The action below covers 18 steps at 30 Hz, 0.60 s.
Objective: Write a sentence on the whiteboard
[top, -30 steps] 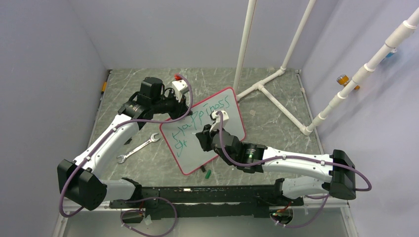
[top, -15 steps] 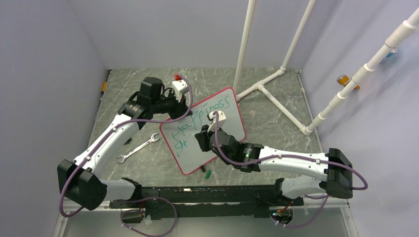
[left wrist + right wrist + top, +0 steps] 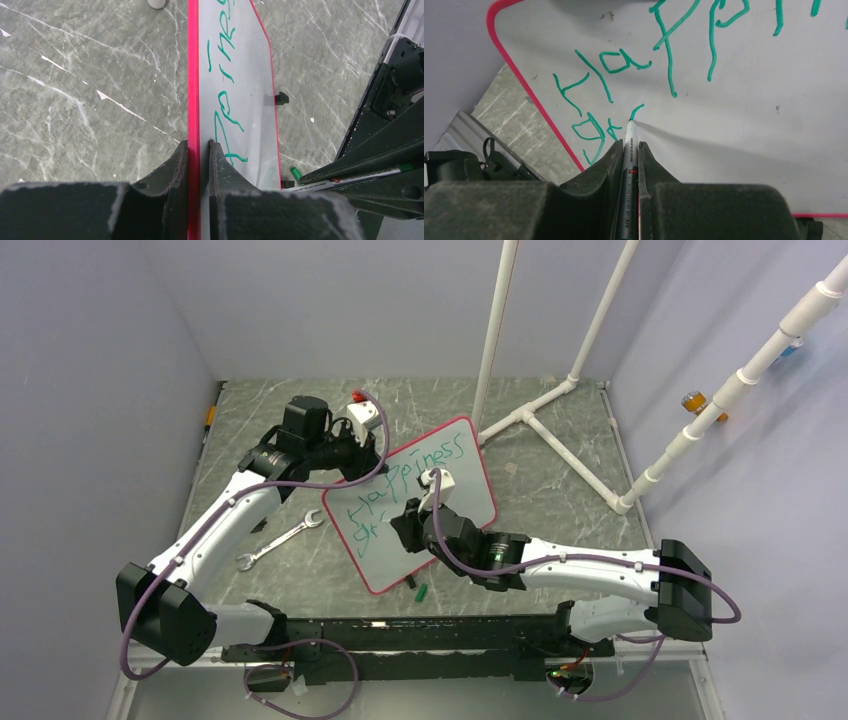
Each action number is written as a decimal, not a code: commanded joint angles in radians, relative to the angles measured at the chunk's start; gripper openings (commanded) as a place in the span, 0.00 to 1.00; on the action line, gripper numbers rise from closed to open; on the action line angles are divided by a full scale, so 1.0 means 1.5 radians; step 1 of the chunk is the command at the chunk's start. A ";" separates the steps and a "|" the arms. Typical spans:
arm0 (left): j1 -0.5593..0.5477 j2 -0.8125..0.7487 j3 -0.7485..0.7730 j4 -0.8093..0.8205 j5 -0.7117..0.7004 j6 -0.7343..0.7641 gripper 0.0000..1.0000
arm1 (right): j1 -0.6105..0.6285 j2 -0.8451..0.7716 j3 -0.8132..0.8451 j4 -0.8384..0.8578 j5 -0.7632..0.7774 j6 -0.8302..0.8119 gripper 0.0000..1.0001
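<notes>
**Figure.** We show the rectangular white whiteboard with rounded corners and a thin red-pink frame (image 3: pixel 472 490) slanted above the grey marbled worktop (image 3: pixel 560 480). The left claw (image 3: pixel 198 146) is closed on the whiteboard's upper-left frame edge, with one finger on each face. The right claw (image 3: pixel 630 145) is clamped around a slim grey marker pen (image 3: pixel 630 134), whose tip touches the whiteboard's face below the first written line. The green handwritten sentence (image 3: pixel 405 478) reads "Happiness" across the whiteboard's upper part. Beneath it we see "gr" and one short stroke ending at the pen tip. A silver metal wrench (image 3: pixel 280 540) lies just left of the whiteboard's lower-left edge. A small green cap (image 3: pixel 421 592) lies just off its near corner. White plastic pipes (image 3: pixel 495 330) rise behind the whiteboard's far corner.
</notes>
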<state>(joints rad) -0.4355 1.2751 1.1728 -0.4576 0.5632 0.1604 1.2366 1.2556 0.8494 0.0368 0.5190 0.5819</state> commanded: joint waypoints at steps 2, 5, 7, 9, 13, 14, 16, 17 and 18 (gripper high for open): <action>0.000 -0.015 0.015 0.025 -0.030 0.037 0.00 | -0.001 0.000 -0.026 0.010 -0.005 0.027 0.00; 0.000 -0.014 0.016 0.023 -0.031 0.037 0.00 | -0.001 -0.004 -0.035 0.003 -0.005 0.035 0.00; 0.000 -0.015 0.016 0.024 -0.031 0.038 0.00 | 0.000 -0.007 -0.037 -0.004 0.001 0.039 0.00; 0.000 -0.014 0.016 0.023 -0.031 0.038 0.00 | 0.000 -0.012 -0.035 -0.013 0.013 0.040 0.00; 0.000 -0.014 0.016 0.024 -0.030 0.038 0.00 | 0.000 -0.018 -0.023 -0.044 0.039 0.042 0.00; 0.000 -0.014 0.016 0.024 -0.030 0.038 0.00 | 0.000 -0.020 -0.020 -0.049 0.044 0.043 0.00; 0.000 -0.014 0.016 0.024 -0.030 0.037 0.00 | -0.001 -0.022 -0.013 -0.058 0.054 0.041 0.00; 0.000 -0.014 0.016 0.024 -0.029 0.038 0.00 | -0.001 -0.023 -0.010 -0.059 0.057 0.039 0.00; 0.000 -0.013 0.016 0.023 -0.029 0.038 0.00 | -0.002 -0.023 -0.006 -0.060 0.060 0.035 0.00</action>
<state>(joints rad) -0.4355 1.2751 1.1728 -0.4576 0.5610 0.1612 1.2434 1.2381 0.8066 -0.0063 0.5247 0.6441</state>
